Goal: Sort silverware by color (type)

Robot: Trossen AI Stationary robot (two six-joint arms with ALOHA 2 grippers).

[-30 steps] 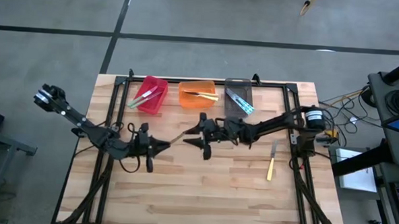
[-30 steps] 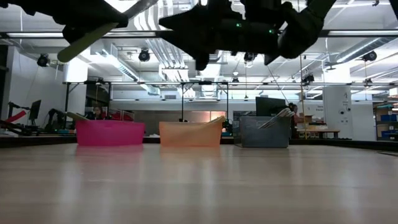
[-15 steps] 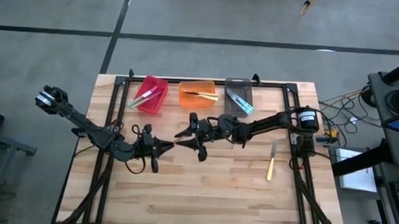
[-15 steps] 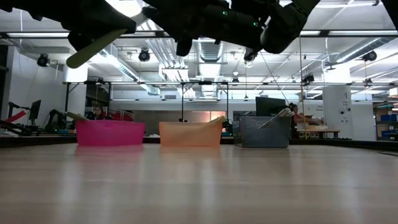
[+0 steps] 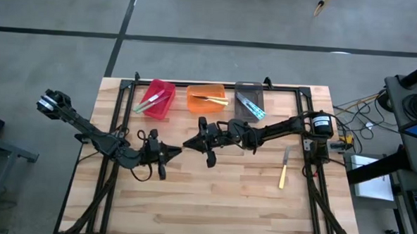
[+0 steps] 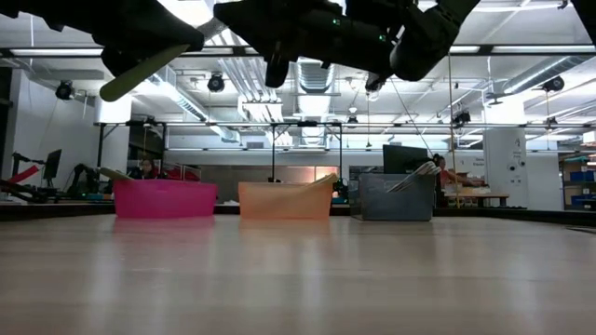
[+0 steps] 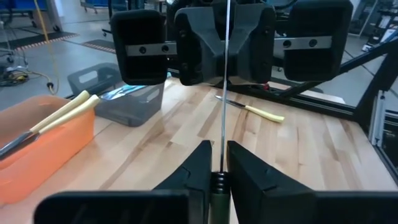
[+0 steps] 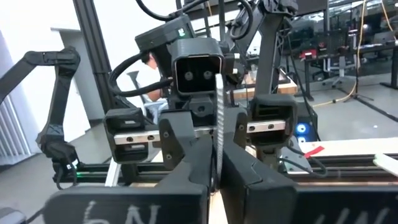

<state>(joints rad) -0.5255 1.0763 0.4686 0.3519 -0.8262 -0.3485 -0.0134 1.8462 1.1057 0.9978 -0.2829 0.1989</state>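
Observation:
A table knife hangs in mid-air over the table's middle, held at both ends. Its serrated metal blade runs between the two grippers. Its green handle sticks out slanting downward behind my left gripper. That gripper is shut on the knife. My right gripper faces it from the table's right, shut on the blade. A second utensil with a yellow handle lies flat on the table at the right. My left gripper pinches the knife between its two fingers where the blade meets the handle. The fingers lie level, pointing toward the table's right, along the knife. The knife is clear of the table. My right gripper pinches the serrated blade between its two fingers, the blade standing edge-on in the gap. The fingers come level from the table's right, along the blade. The blade runs on to the left gripper.
Three bins stand in a row at the far edge, each holding utensils: red, orange and grey. Black frame rails border the table. Bare wood lies toward the near edge.
My right gripper has moved toward the table's left, up to my left gripper, and has shut on the knife's blade. My left gripper has shifted a little toward the table's right with the knife, which stays clear of the table.

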